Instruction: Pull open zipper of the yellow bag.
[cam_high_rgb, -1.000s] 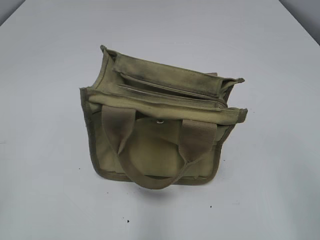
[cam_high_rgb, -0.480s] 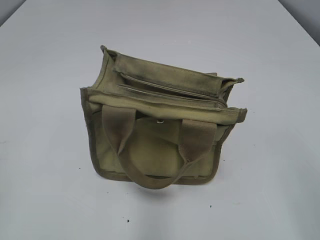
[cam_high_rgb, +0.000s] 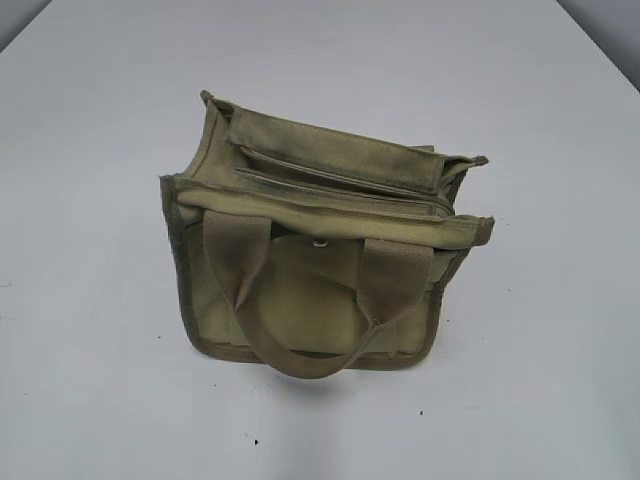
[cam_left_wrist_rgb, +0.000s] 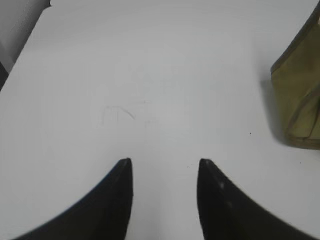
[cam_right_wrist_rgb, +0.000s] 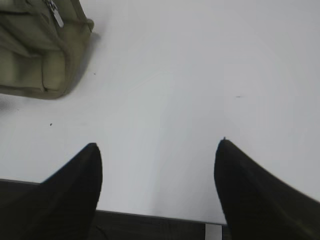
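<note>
The yellow bag (cam_high_rgb: 315, 250) stands on the white table, an olive-yellow canvas tote with two webbing handles and a round snap (cam_high_rgb: 319, 242). Its zipper (cam_high_rgb: 340, 192) runs along the top, from back left to front right. Neither arm shows in the exterior view. In the left wrist view my left gripper (cam_left_wrist_rgb: 165, 162) hangs open over bare table, with a corner of the bag (cam_left_wrist_rgb: 300, 95) at the right edge. My right gripper (cam_right_wrist_rgb: 157, 145) is open wide over the table's near edge; the bag's corner (cam_right_wrist_rgb: 45, 50) and the silver pull tab (cam_right_wrist_rgb: 55, 12) lie at the upper left.
The white table (cam_high_rgb: 100, 120) spreads on all sides of the bag. Its near edge (cam_right_wrist_rgb: 150, 215) shows under the right gripper, with dark floor beyond. A faint scuff mark (cam_left_wrist_rgb: 117, 112) lies on the tabletop ahead of the left gripper.
</note>
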